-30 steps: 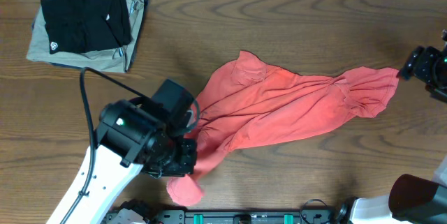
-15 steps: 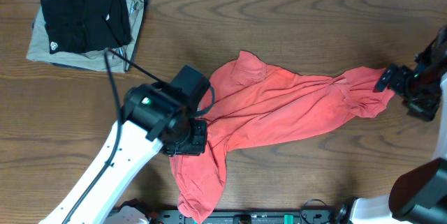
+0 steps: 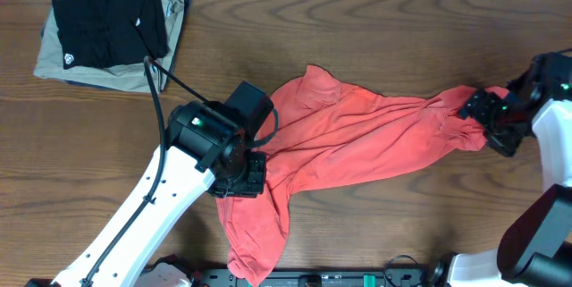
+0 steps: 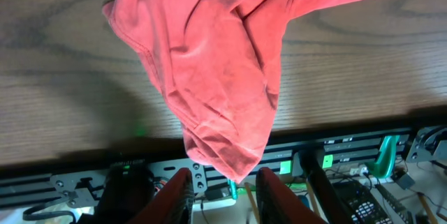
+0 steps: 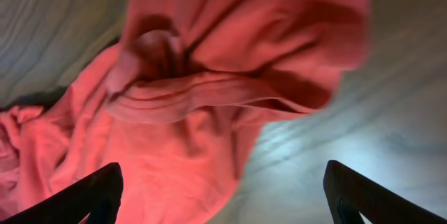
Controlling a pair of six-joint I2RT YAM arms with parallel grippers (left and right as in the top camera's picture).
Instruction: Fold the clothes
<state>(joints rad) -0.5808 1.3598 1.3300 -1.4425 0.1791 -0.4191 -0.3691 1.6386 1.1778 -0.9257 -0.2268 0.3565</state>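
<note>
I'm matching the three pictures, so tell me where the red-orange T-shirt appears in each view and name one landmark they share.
Overhead: the red-orange T-shirt sprawls crumpled from lower centre out to the right.
Left wrist: it fills the upper centre, tapering toward the bottom.
Right wrist: it fills most of the frame, bunched in folds.
Shared landmark: the dark wood-grain table under it.

Open tabletop (image 3: pixel 375 28) along the top centre and lower right; the red T-shirt (image 3: pixel 357 144) blocks the middle, folded garments (image 3: pixel 107 28) the upper left, the left arm (image 3: pixel 147 211) the lower left.
</note>
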